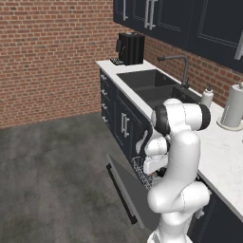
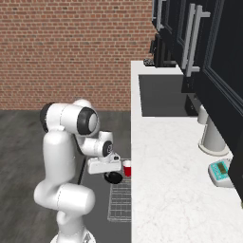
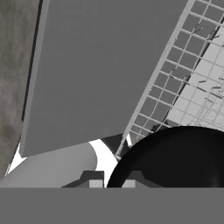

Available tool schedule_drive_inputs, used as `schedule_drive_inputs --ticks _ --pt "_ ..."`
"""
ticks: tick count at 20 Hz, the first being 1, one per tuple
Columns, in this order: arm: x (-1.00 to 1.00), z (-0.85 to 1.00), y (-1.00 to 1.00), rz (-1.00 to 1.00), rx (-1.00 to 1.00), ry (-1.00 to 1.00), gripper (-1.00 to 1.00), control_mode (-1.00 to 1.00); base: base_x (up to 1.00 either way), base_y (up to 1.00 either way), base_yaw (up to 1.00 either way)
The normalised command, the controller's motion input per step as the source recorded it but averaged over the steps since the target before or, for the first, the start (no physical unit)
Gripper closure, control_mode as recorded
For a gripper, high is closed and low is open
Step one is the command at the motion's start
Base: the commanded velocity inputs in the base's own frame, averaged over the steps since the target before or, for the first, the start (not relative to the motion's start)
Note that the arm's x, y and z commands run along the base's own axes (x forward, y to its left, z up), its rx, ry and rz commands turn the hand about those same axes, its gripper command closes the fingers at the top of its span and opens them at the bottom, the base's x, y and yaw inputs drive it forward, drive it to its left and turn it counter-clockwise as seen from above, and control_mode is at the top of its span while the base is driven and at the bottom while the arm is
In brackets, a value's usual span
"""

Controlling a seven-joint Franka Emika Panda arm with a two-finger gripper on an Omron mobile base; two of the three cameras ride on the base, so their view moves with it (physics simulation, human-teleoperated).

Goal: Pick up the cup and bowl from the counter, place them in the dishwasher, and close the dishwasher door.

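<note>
Gripper (image 2: pixel 113 174) is pinched nearly shut on the rim of the bowl (image 2: pixel 114 178), holding it just over the far half of the rack (image 2: pixel 120 201), right beside the cup (image 2: pixel 127 168), which already sits in the rack against the counter (image 2: pixel 175 180) edge. In the hand view the bowl (image 3: pixel 175 162) hangs partly over the rack wires (image 3: pixel 183 87) and partly toward the open door (image 3: pixel 100 65). Risks: a thin rim pinch means the bowl can swing or slip out; if released off-centre it could tip over the rack edge onto the door. Cup is close enough that lowering or retracting might knock it over. Door (image 1: pixel 130 192) lies flat and low, so closing needs a big reach down; anything sticking out of the rack would block it.
</note>
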Motion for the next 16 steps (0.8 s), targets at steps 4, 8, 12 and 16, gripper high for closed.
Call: schedule_drive_inputs --ticks 4,8,12,16 --pt "0.12 -0.37 -0.14 0.0 -0.05 0.0 1.0 -1.0 0.0 0.0 0.0" --pt "0.25 -0.43 -0.15 0.0 -0.03 0.0 1.0 -1.0 0.0 0.0 0.0" --pt "0.09 -0.3 -0.26 0.0 0.0 0.0 1.0 -1.0 0.0 0.0 0.0" --pt "0.01 -0.13 -0.48 0.0 0.0 -0.01 1.0 -1.0 0.0 0.0 0.0"
